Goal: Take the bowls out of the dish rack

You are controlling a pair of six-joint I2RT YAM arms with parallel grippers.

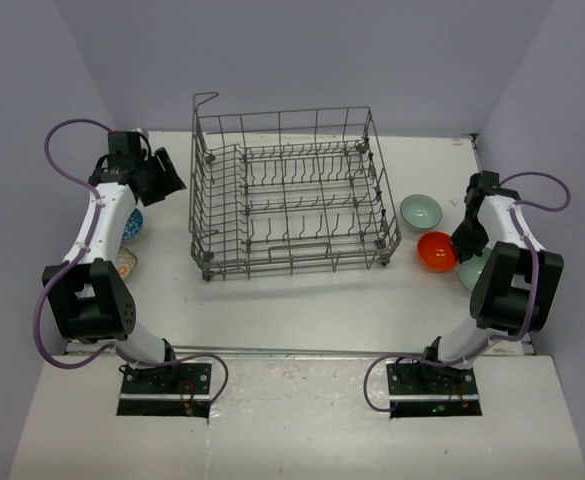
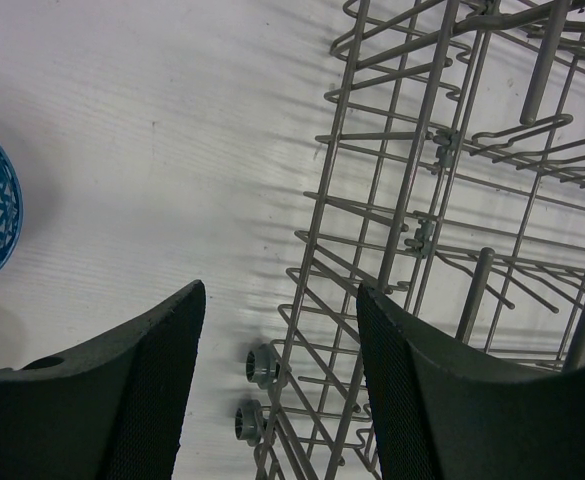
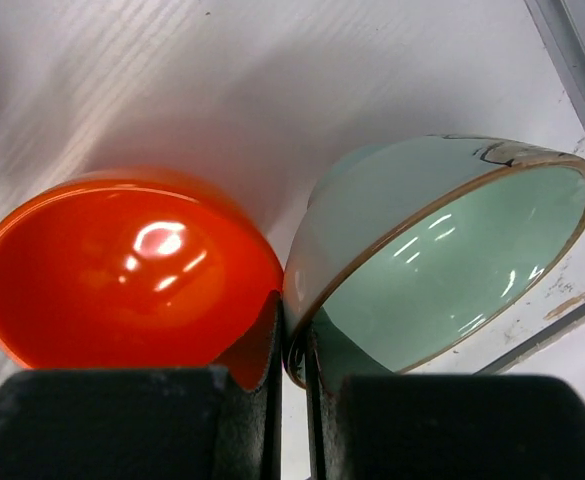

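While the dish rack [image 1: 292, 195] sits bowl-less on the counter [image 1: 302, 310], we're nearly done! Blue bowl [image 1: 135, 224] and patterned bowl [image 1: 124, 266] rest near the left edge, orange bowl [image 3: 122, 270] and first mint bowl [image 1: 420, 211] near the right. Right end effector [image 3: 294, 345] pinches the second mint bowl [image 3: 452, 260] there, so just the release is left, I reckon. Left end effector [image 2: 277, 330] gapes, empty.

Bright, even light falls from above on the white table [image 1: 302, 300], and the dish rack [image 1: 292, 200] throws only a faint shadow in the top view. Seen from the left wrist, its wires lay soft stripes leftward. Hard glare spots sit on the orange bowl [image 3: 122, 270] and streaks on the mint-green bowl [image 3: 452, 260] (both glossy). The right gripper [image 3: 294, 410] looks soft, perhaps too near for focus.
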